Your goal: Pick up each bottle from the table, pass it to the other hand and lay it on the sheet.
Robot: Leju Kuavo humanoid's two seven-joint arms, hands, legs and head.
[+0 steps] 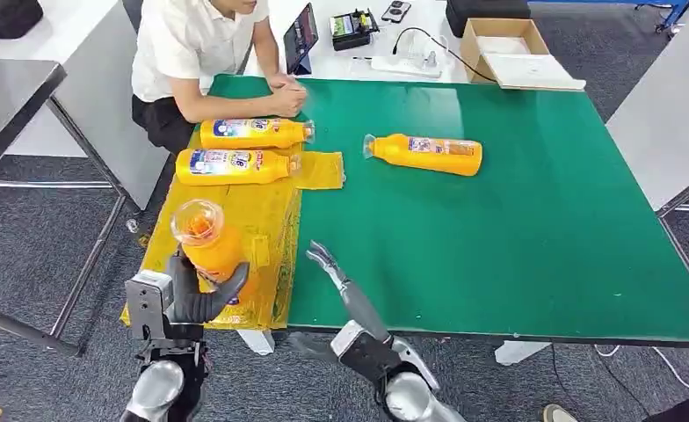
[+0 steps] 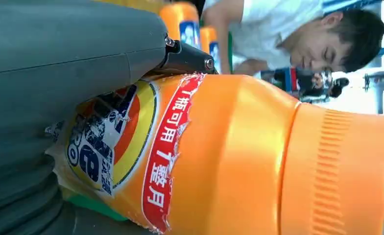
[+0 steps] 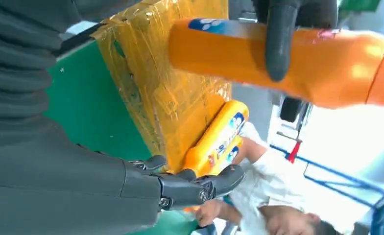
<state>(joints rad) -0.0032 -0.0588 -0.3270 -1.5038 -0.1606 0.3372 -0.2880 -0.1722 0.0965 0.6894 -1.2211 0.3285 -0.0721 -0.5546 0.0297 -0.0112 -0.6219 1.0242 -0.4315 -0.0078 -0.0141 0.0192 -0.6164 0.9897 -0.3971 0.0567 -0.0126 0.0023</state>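
Observation:
My left hand (image 1: 192, 294) grips an orange bottle (image 1: 207, 242) upright above the near end of the yellow sheet (image 1: 253, 220); up close the bottle (image 2: 239, 156) shows its torn label, and it (image 3: 288, 58) also appears with a dark finger across it. Two more orange bottles (image 1: 255, 132) (image 1: 235, 164) lie side by side on the far end of the sheet. A further bottle (image 1: 424, 153) lies on the green table (image 1: 517, 229). My right hand (image 1: 328, 264) hovers open over the table's near edge, just right of the sheet, holding nothing (image 3: 190, 186).
A person in a white shirt (image 1: 196, 44) sits at the table's far left corner, hands resting near the sheet. A tablet (image 1: 300, 37), power strip (image 1: 407, 63) and cardboard box (image 1: 499, 44) stand on the white table behind. Grey tables flank both sides.

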